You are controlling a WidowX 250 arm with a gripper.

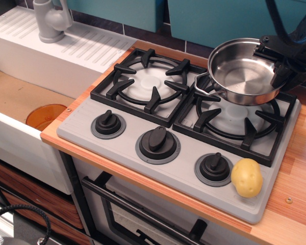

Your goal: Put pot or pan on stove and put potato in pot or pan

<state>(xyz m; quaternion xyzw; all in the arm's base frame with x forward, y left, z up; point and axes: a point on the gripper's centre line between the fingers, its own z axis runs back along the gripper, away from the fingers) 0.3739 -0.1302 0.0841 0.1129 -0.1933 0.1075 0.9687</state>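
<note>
At far left you have the sink (20, 102) with an orange disc (45, 116) lying in it and the grey tap (50, 19) behind; leave those alone. Next comes the stove (183, 168), set into the wooden counter (296, 189), its left burner (145, 84) bare and three knobs along the front.

Over the right burner (239, 115) you hold the pot (242, 71), tilted, its left side near the grate and its right rim raised in the tool (275, 60), which is clamped on that rim. I cannot tell whether the base touches the grate yet. The near loop handle (206, 87) hangs just beside a grate prong.

The potato (247, 177) sits at the stove's front right corner, just beside the right knob (214, 167) and well apart from the pot.

Your risks, as I judge them: let go while the pot is tilted and it may rock or slide off centre; lower carelessly and the loop handle could snag a prong. Later, the smooth potato may roll off the nearby edge if you nudge it.
</note>
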